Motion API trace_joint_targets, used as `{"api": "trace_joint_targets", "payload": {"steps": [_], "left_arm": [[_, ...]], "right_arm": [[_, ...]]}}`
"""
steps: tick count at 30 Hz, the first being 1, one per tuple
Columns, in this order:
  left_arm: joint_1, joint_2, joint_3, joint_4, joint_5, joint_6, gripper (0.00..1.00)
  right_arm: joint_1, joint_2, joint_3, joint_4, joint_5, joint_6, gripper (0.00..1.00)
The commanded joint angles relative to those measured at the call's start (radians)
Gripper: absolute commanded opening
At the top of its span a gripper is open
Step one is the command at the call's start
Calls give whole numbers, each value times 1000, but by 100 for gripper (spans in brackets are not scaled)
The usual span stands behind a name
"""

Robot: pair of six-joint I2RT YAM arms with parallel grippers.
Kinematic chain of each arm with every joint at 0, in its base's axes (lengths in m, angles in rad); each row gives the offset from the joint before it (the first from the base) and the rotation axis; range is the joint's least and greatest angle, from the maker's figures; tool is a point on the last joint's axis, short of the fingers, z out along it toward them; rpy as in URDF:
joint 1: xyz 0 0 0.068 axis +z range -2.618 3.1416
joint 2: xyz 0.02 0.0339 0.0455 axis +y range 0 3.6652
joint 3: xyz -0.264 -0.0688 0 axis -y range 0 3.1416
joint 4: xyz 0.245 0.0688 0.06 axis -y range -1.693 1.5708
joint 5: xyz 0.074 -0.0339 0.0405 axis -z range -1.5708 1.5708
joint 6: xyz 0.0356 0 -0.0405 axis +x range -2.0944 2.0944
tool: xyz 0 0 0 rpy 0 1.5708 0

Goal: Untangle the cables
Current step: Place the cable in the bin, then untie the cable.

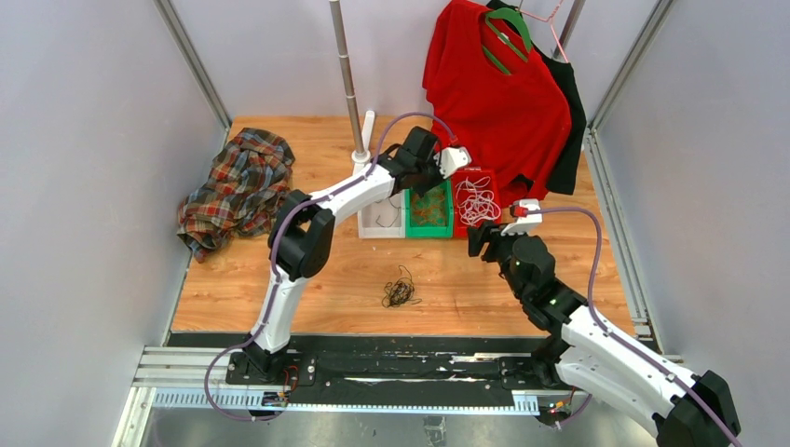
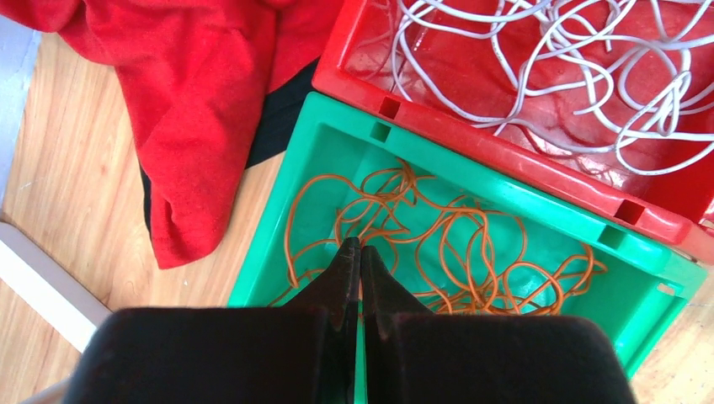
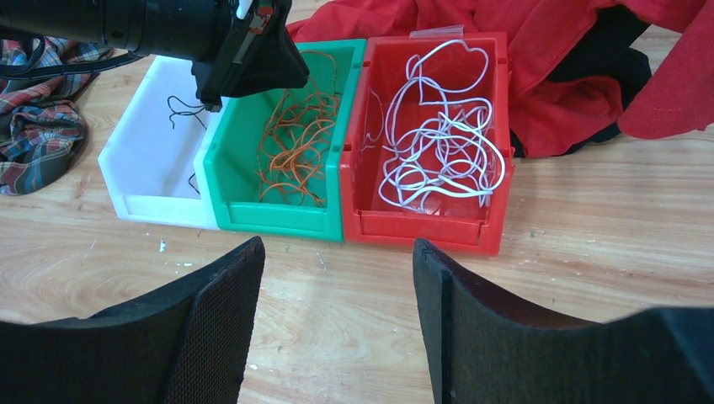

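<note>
- Right claw (image 3: 337,252) hovers well above the worktop (image 3: 539,278), jaws wide, holding nothing.
- Left claw (image 2: 360,246), pressed closed, dips into the green bin (image 2: 539,210) among orange cables (image 2: 459,244); whether it pinches a strand is too hidden to tell.
- White cables (image 3: 434,151) fill the red bin (image 3: 421,229) beside it.
- Black cables (image 1: 400,292) lie bunched on the worktop, apart from the bins, between both arms.

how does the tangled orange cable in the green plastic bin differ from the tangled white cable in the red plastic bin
The orange cable lies in the green bin; the white cable in the red bin. The orange cable looks thinner and tighter-looped than the white cable. Both are loose tangles.
</note>
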Motion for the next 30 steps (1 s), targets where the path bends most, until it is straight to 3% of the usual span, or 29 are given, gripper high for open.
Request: {"api": "trace_joint_targets", "payload": {"steps": [1,3,7,11,12,18,24,30], "left_arm": [[-18,8,26,12,3,-18,0],[-18,9,55,-24,1,-19,10],[-17,-2,177,-165,2,-25,55],[-17,-66,211,-268,16,-10,91],[-17,-86,216,-295,17,-2,96],[-13,-180,275,-487,-36,-8,98],[14,-356,114,-505,-56,-47,98],[86,-464,-9,-511,-112,-80,98]], "right_arm": [[-17,1,48,-19,20,-19,65],[-17,0,57,-25,21,-20,65],[-18,-3,80,-54,17,-28,65],[-19,-11,97,-69,22,-35,65],[-20,-11,103,-79,27,-34,65],[-21,-10,127,-116,28,-32,64],[-21,12,138,-133,7,-18,65],[-20,41,135,-129,-14,-19,75]]}}
